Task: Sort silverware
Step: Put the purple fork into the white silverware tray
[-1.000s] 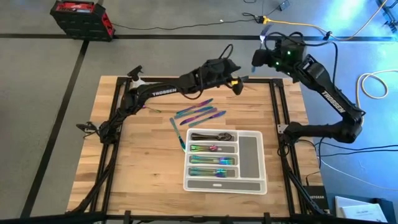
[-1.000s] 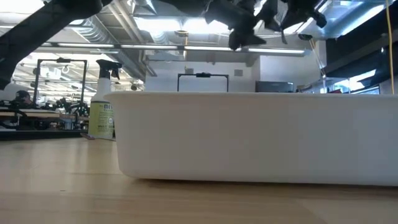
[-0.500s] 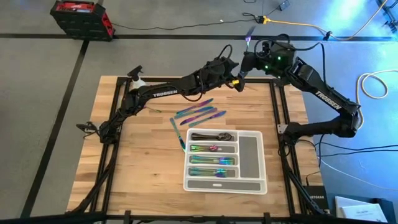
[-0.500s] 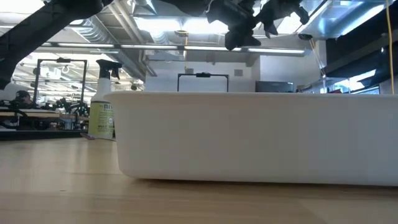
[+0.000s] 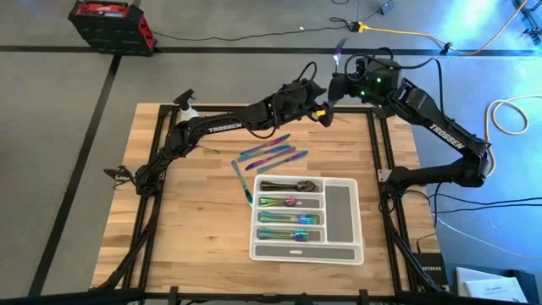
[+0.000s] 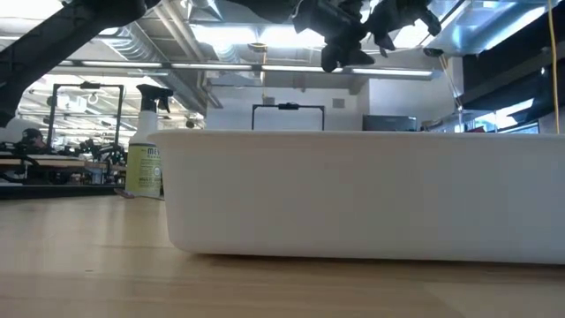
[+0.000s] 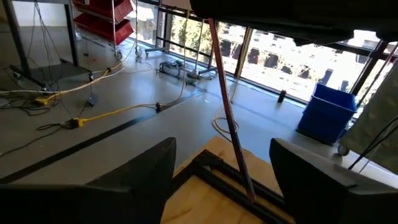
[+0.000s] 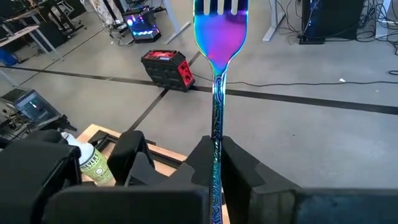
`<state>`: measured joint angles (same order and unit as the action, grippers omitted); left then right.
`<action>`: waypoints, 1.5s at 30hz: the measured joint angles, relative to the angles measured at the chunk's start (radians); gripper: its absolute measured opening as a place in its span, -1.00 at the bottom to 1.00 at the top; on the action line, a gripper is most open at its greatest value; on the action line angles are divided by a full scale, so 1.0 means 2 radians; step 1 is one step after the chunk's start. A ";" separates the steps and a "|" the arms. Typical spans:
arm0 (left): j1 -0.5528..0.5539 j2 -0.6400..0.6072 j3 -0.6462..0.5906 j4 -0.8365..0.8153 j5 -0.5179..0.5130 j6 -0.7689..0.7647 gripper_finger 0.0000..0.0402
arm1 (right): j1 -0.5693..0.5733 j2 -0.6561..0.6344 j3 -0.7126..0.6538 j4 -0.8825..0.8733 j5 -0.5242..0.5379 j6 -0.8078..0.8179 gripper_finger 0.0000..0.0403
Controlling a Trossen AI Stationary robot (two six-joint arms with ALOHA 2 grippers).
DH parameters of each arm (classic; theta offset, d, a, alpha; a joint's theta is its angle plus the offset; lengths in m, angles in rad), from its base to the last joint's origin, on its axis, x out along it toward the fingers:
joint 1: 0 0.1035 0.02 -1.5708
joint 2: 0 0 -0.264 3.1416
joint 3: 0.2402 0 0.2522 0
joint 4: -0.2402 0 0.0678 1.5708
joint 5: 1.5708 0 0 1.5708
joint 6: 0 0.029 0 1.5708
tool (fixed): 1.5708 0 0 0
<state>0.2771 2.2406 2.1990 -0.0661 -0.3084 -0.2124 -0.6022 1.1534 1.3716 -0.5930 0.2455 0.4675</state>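
Above the wooden bench's (image 5: 195, 212) far edge, I see the right gripper (image 8: 216, 163), jaws pinching a rainbow fork (image 8: 219, 37) upright; the left gripper (image 7: 217, 177), jaws spread, flanks its handle.

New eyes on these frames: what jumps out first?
The iridescent fork, held upright in the right tool above the table's far edge, with the left tool open right beside it. Next, the white tray, with rainbow silverware in its slots, and loose pieces lying just beyond it.

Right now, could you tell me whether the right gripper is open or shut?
Shut: the right gripper clamps the iridescent fork by its handle, tines pointing away from the wrist.
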 joint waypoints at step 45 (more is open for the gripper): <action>0.091 -0.095 0.001 -0.336 0.319 0.047 -1.00 | 0.000 -0.144 0.001 -0.123 0.056 -0.055 0.05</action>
<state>0.4584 2.0513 2.2002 -0.7376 0.3294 -0.1186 -0.6029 0.8660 1.3731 -0.8380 0.3569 0.3579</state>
